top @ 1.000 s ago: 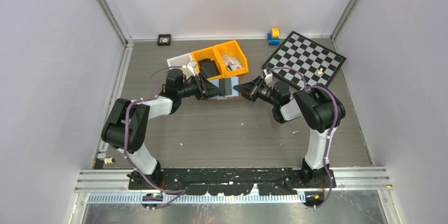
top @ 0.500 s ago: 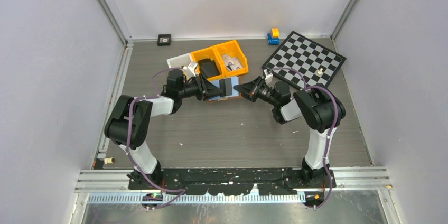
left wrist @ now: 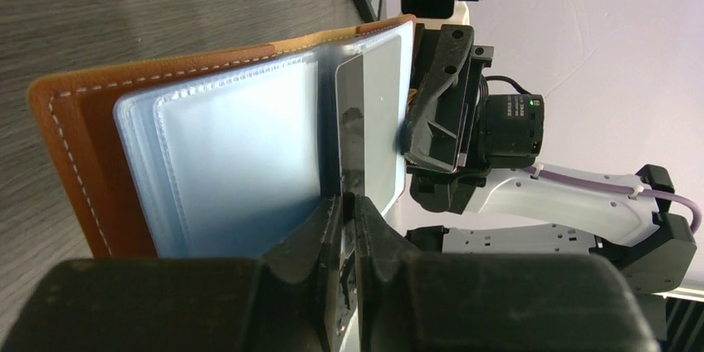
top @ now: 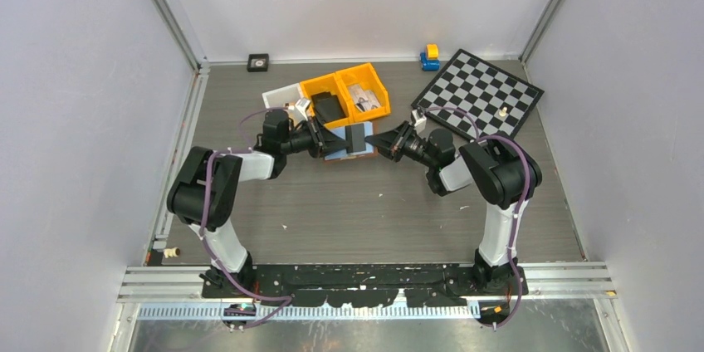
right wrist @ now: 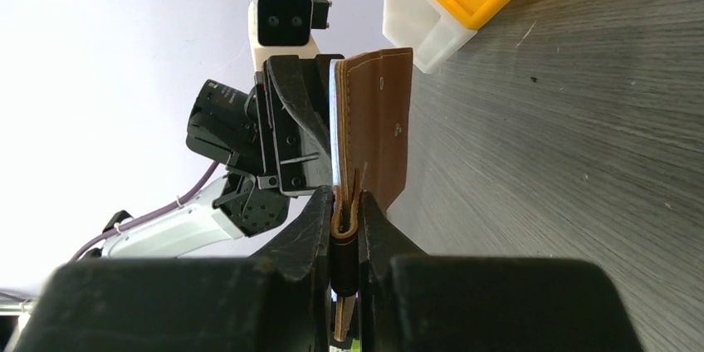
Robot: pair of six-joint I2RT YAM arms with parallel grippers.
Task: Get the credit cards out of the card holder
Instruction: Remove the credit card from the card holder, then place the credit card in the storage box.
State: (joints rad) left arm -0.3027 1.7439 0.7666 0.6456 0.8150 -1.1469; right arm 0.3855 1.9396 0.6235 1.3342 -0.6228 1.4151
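The card holder, reddish-brown with pale blue sleeves, hangs open above the table between both grippers. My right gripper is shut on the edge of its brown cover, coming from the right. My left gripper comes from the left. Its fingers are pinched on a dark grey credit card that sticks out of a sleeve. Other cards are hidden in the sleeves.
Two yellow bins holding a black object and some cards stand just behind the holder, beside a white tray. A chessboard lies at the back right, with a blue and yellow toy behind it.
My left gripper's jaws have closed onto the card and its arm has edged towards the holder. The right gripper has shifted slightly left with the holder.
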